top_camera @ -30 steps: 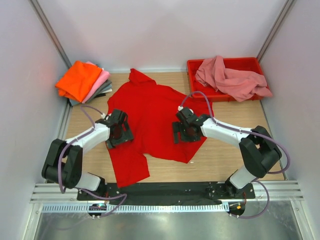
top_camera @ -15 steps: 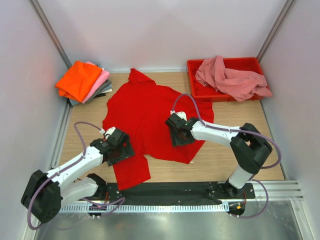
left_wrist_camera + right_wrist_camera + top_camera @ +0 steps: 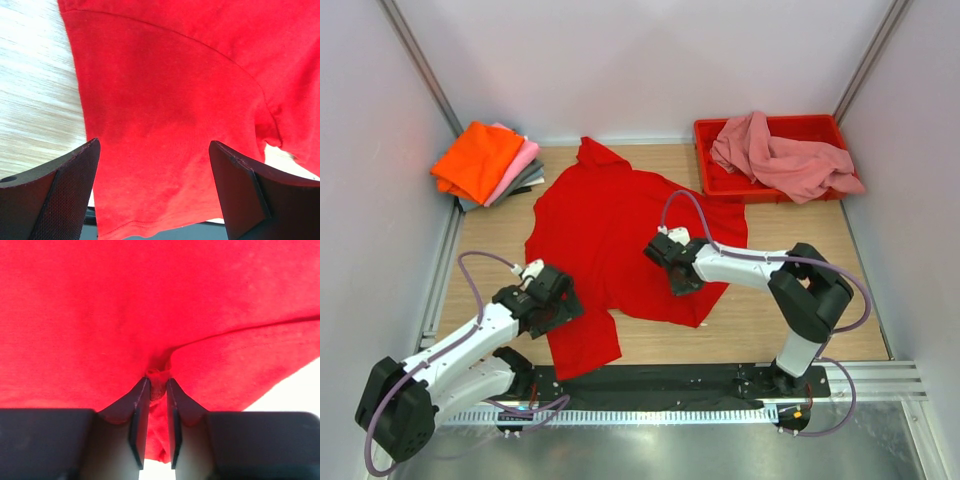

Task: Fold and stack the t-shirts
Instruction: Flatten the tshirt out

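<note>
Evidently the right gripper [image 3: 156, 385] pinches a ridge of the red t-shirt [image 3: 610, 225], spread on the table [image 3: 740, 330], to pull a fold, while the left gripper [image 3: 155, 147] gapes above its near corner, ready.

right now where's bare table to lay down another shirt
Bare wooden table lies between the red plastic tray and the right arm, and a narrower strip between the folded orange-topped shirt stack and the left gripper. The middle is crowded: the spread bright red t-shirt, pinched by the right gripper.
</note>
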